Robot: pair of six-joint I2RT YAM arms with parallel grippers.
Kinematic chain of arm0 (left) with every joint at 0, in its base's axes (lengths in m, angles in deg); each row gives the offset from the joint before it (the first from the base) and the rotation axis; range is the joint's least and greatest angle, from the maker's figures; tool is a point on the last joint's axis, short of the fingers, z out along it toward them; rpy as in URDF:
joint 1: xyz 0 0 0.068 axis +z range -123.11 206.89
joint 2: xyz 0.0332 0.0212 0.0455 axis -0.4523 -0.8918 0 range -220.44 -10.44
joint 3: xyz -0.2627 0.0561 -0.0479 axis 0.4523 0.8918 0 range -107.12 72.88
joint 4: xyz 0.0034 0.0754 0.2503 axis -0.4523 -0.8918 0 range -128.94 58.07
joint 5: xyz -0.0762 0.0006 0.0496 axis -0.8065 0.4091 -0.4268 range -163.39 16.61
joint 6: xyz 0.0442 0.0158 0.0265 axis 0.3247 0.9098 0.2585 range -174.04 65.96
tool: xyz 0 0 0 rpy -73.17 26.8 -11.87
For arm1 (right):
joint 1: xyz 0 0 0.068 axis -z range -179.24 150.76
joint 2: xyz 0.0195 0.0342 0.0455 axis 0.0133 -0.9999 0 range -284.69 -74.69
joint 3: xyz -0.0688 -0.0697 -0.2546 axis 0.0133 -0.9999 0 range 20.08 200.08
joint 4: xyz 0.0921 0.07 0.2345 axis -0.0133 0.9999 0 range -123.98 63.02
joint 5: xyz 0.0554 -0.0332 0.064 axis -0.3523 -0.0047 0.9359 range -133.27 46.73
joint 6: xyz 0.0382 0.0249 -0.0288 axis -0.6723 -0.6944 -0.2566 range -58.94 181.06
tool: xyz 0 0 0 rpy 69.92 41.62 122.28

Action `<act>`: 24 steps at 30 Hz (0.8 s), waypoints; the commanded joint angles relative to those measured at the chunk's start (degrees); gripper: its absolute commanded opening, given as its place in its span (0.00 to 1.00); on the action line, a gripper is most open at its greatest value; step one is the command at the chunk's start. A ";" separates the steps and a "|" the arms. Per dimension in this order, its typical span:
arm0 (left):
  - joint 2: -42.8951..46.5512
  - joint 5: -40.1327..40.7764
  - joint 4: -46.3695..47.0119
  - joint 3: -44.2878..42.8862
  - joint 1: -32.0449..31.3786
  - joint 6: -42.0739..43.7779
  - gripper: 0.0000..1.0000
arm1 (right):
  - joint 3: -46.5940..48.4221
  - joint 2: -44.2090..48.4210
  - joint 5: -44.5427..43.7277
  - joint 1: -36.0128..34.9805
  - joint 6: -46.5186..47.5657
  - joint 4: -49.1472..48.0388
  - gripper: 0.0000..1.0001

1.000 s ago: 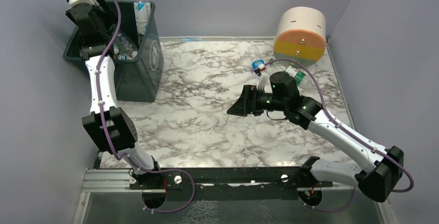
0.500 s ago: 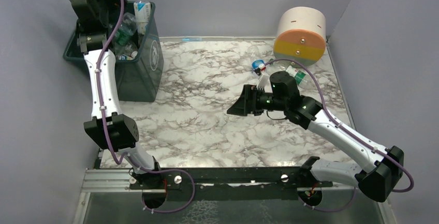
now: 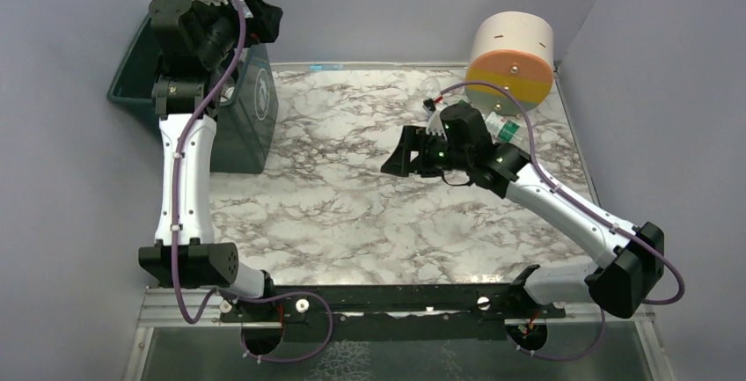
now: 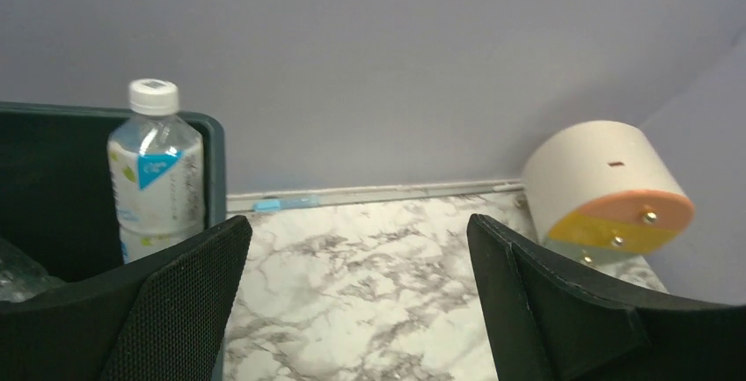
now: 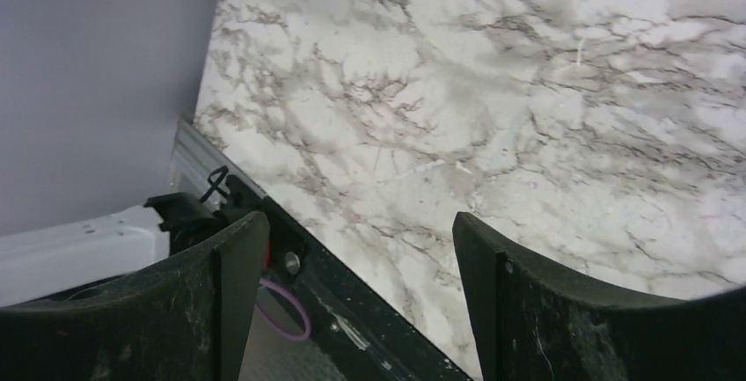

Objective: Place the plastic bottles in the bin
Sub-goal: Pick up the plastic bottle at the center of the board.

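- At far-left corner of table: bin is standing, dk green, round white logo facing the marble.
- Inside bin, by its far-right corner: 1 plastic bottle is standing upright. It's clear w/ white cap and blue/green label, and is poking above the rim.
- Lower in bin: 2nd clear bottle is showing only a sliver for you; the rest is hiding behind a finger of the L arm.
- Above bin's far-right corner: left gripper is hovering, jaws standing wide w/ nothing btwn them. Thru the gap you're looking at marble and back wall.
- Mid-table, right of centre: right gripper is hanging over bare marble and pointing toward the L side. Its jaws are standing apart and gripping nothing; you're seeing only tabletop btwn the fingers.
- Behind R arm: green-label bottle is lying on the table just beside the cylinder, part-covered by the arm. You can't tell how many more are lying there.
- Far-right corner: cylinder is lying on its side. It's cream, w/ orange-and-yellow end facing you.
- Near edge: black rail is running across, carrying both arm bases.
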 commanded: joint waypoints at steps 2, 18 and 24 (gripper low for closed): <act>7.79 -7.07 -0.78 6.63 -3.06 -3.00 0.99 | 3.52 -3.11 -7.42 3.68 2.80 3.33 0.80; 17.42 -11.40 -0.90 36.67 -12.18 -5.79 0.99 | 13.53 -20.06 -18.42 19.06 11.54 4.11 0.76; 19.45 -7.54 7.36 50.92 -20.77 -9.90 0.99 | 14.78 -23.86 -18.30 21.14 15.11 1.83 0.77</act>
